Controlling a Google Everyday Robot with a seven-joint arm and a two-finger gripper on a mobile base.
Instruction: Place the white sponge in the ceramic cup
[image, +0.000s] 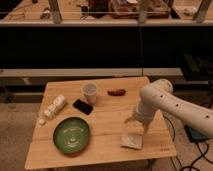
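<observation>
The white sponge (132, 140) lies flat on the wooden table (107, 125) near its front right corner. The ceramic cup (89, 93) stands upright at the back middle of the table, well to the left of the sponge and further back. My gripper (136, 124) points down at the end of the white arm (170, 102), right above the sponge's back edge. Whether it touches the sponge I cannot tell.
A round green plate (72, 134) sits at the front left. A black phone (83, 106) lies between the plate and the cup. A row of small white chunks (52, 109) is at the left edge. A brown object (117, 92) lies right of the cup.
</observation>
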